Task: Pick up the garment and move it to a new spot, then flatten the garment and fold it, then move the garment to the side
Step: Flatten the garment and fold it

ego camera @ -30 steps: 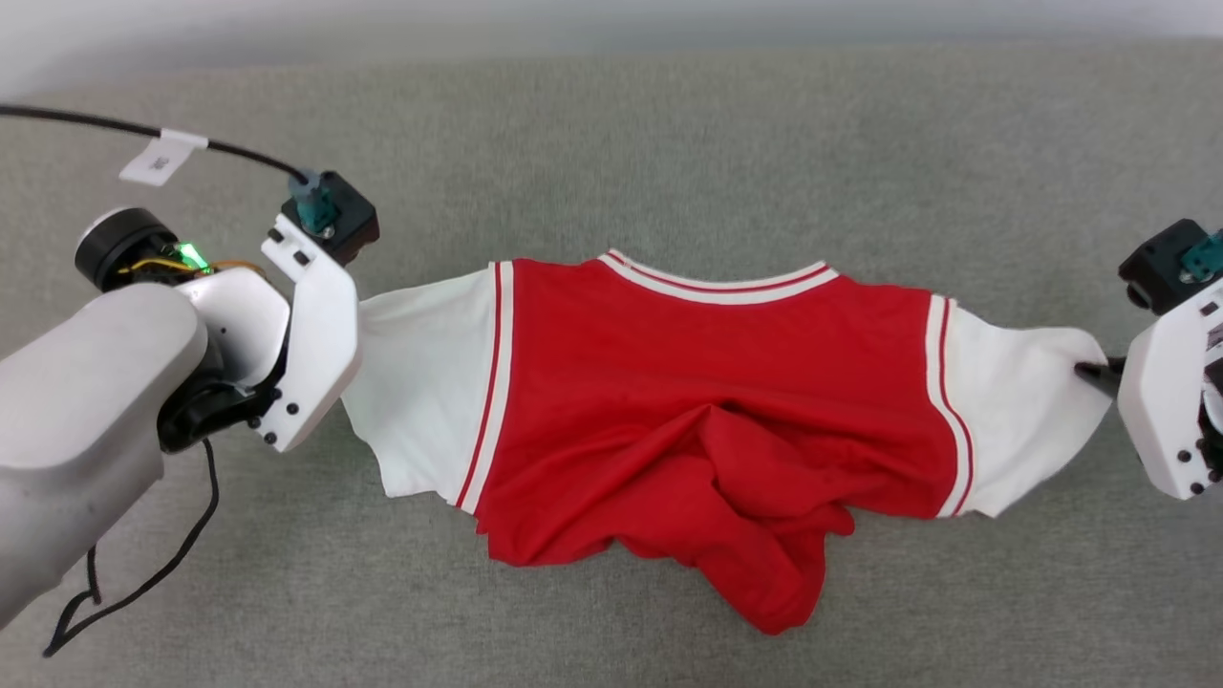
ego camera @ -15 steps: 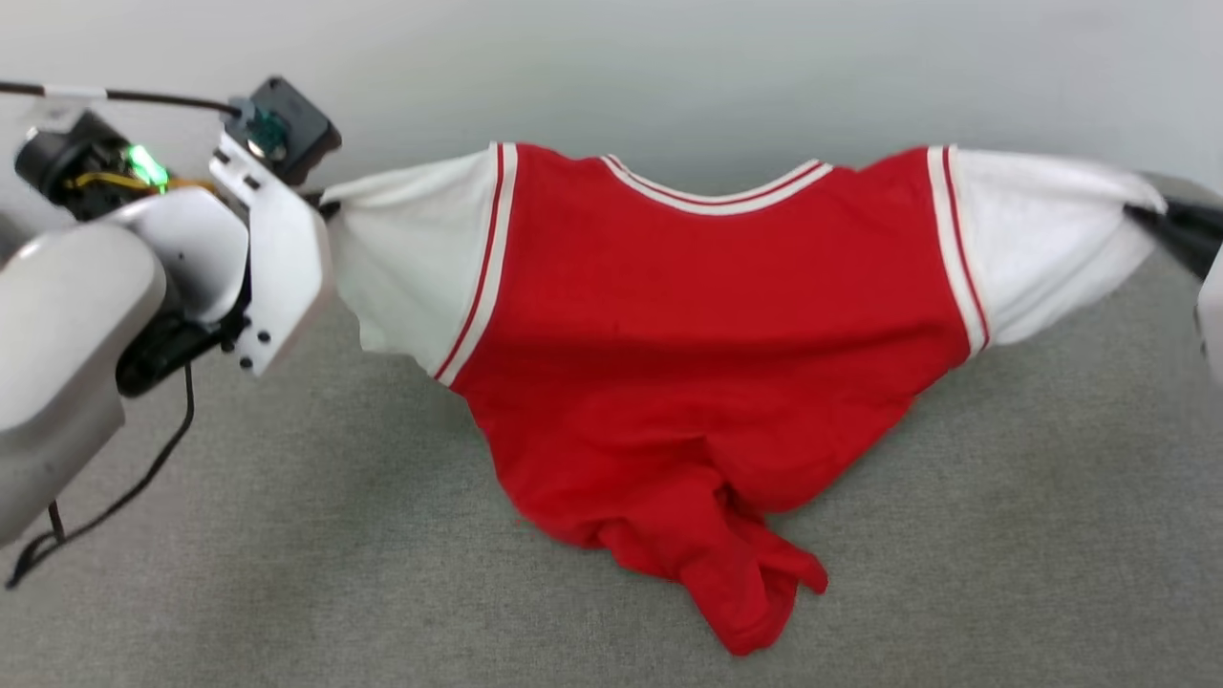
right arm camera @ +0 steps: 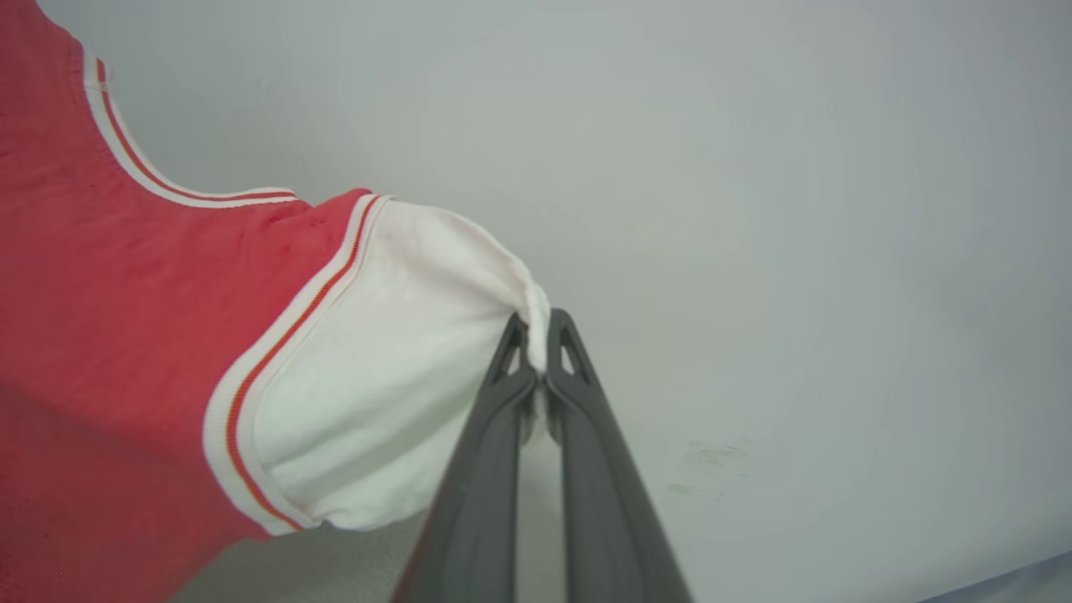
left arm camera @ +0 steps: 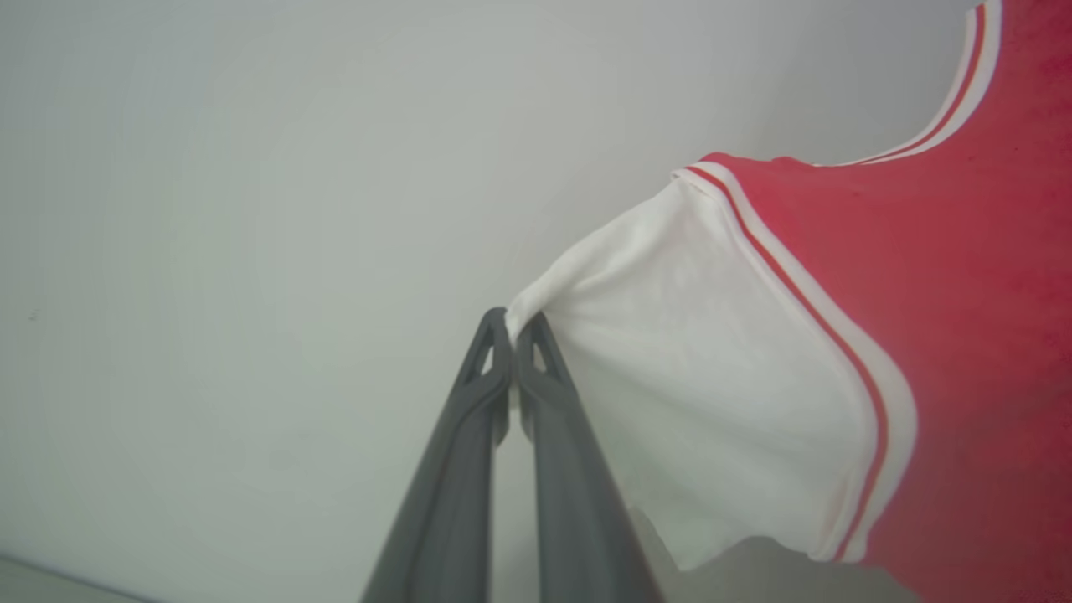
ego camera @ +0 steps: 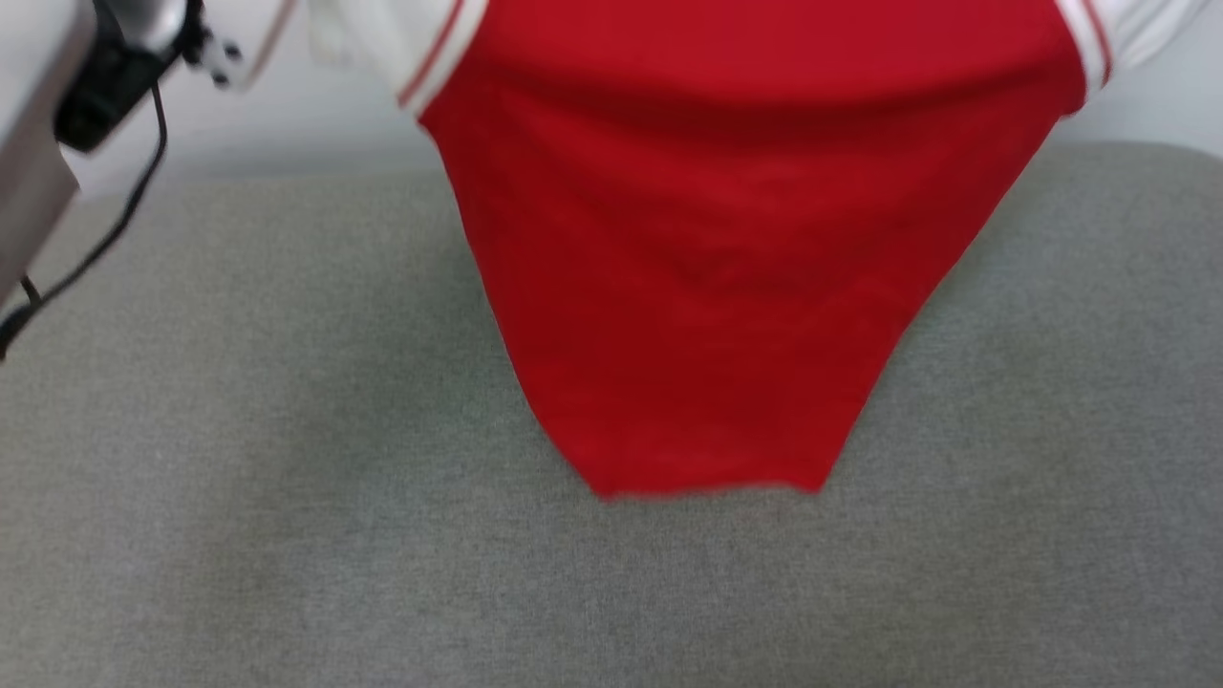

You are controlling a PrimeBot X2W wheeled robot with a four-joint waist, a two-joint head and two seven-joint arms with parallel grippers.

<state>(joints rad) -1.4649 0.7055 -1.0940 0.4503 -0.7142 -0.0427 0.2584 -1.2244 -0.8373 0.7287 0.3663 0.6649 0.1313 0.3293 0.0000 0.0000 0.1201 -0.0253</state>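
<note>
right, the garment (ego camera: 697,287) is up in the air, plain red side to the head camera. it's strung between both arms and hanging over the grey surface (ego camera: 287,497). its hem (ego camera: 707,489) runs straight across; clear of the surface or just brushing it, i can't tell.

left gripper (left arm camera: 512,325) is pressed together on the very tip of the left sleeve (left arm camera: 695,402). right gripper (right arm camera: 536,333) is pinching the tip of the right sleeve (right arm camera: 394,368) the same way.

those are small bites of cloth, and that's the worry. pull the arms wider or swing too briskly and a sleeve tip could slide out, leaving the whole thing dangling from one corner. lower it without drawing it along and i'd expect the hem to tuck under and crease.

a second ago the red body sat bunched on the surface, sleeves stretched out low. half a second ago its tail was still heaped there. now it has unfurled and hangs smooth, though the head camera has tilted too.
</note>
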